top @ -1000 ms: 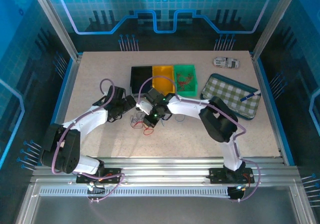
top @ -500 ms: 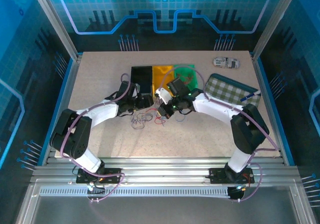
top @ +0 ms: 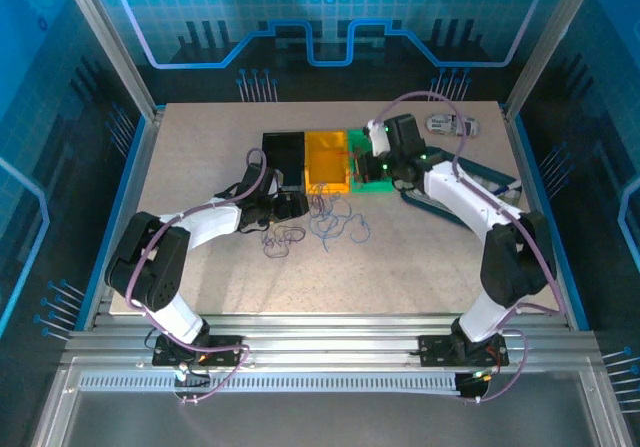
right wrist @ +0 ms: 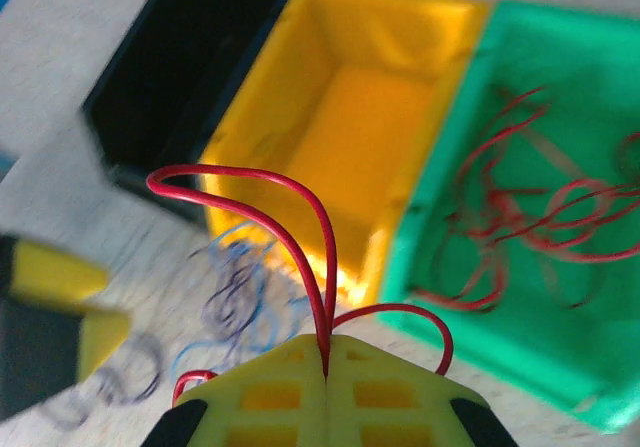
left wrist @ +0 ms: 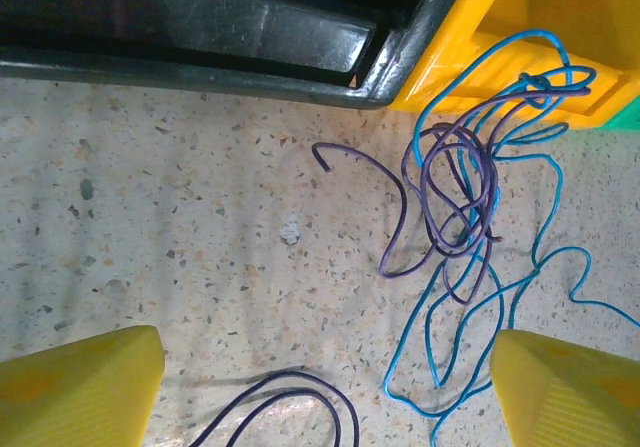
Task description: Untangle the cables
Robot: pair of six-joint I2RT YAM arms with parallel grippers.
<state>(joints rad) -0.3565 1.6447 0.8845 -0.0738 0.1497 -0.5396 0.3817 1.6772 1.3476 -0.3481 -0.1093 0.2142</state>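
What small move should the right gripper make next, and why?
Probably carry the thin red wire over the green plastic bin and open: the right gripper is shut on it, and that bin already holds other red wires.

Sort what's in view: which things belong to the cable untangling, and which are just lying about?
Job: blue and purple cables; red cable in the shut right pincer; green bin holding red cables; yellow bin; black bin.
Lying about: toy car; checked tray.
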